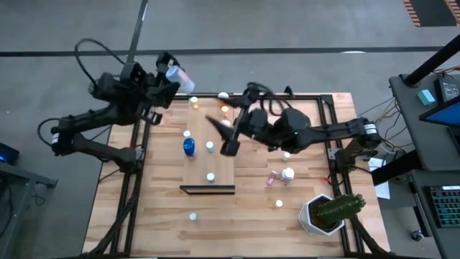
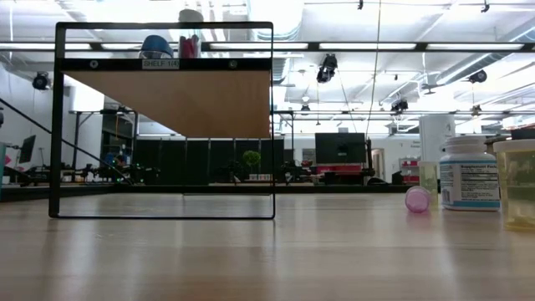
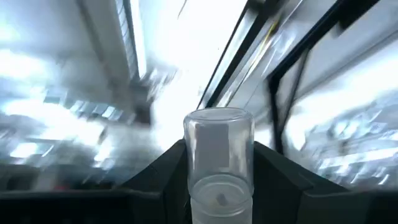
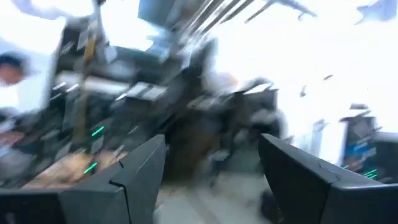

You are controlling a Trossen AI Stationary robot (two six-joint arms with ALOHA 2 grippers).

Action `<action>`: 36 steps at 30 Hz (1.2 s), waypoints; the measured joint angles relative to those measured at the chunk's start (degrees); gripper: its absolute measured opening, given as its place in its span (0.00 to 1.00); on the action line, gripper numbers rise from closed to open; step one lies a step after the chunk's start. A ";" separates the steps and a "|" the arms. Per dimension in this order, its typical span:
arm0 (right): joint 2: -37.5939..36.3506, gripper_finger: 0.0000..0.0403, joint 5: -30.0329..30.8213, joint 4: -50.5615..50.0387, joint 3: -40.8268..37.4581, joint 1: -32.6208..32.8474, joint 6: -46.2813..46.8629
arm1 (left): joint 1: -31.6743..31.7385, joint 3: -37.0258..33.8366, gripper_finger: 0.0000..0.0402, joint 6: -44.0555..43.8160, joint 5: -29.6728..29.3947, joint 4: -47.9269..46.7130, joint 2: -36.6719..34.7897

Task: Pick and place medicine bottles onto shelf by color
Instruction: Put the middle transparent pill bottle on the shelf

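Observation:
My left gripper (image 1: pixel 167 72) is raised over the table's far left corner and is shut on a clear medicine bottle (image 3: pixel 217 134). My right gripper (image 1: pixel 224 135) hangs open above the pale shelf (image 1: pixel 215 162), nothing between its fingers (image 4: pixel 143 174). On the shelf stand a fat blue bottle (image 1: pixel 188 146) and several small white-capped ones (image 1: pixel 210 176). More bottles sit on the tabletop to the right, a pink one (image 1: pixel 272 178) lying on its side. The low view shows the shelf (image 2: pixel 167 100) on a black frame, with the blue bottle (image 2: pixel 157 46) on top. My left gripper pinches the clear bottle between its two fingers, which lie against opposite sides of its lower part (image 3: pixel 189 171). The bottle points along the fingers, and its clear end (image 3: pixel 217 121) sticks out past them. It is lifted clear of the table, tilted upward.
A white hexagonal pot with a green cactus (image 1: pixel 327 212) stands at the near right corner. A larger white labelled bottle (image 2: pixel 468 173) and a yellowish jar (image 2: pixel 518 184) stand on the right. Black frame rails (image 1: pixel 133 180) run along the table's sides.

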 joint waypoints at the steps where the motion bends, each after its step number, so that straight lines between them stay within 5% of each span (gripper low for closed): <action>1: 0.52 0.62 0.98 3.23 0.24 -0.04 -1.75 | -0.19 -1.43 0.33 -1.58 0.73 4.58 0.56; 5: 2.31 0.62 1.51 10.81 2.27 -0.03 -6.11 | -0.35 -4.81 0.33 -6.60 1.31 16.06 3.35; 14: 4.74 0.62 6.79 6.87 6.62 -0.13 -5.78 | -0.38 -5.03 0.34 -10.49 -0.74 22.29 8.96; 36: 5.30 0.46 7.72 4.87 7.61 -0.15 -7.82 | -0.79 -2.66 0.34 -12.32 -2.23 24.40 13.37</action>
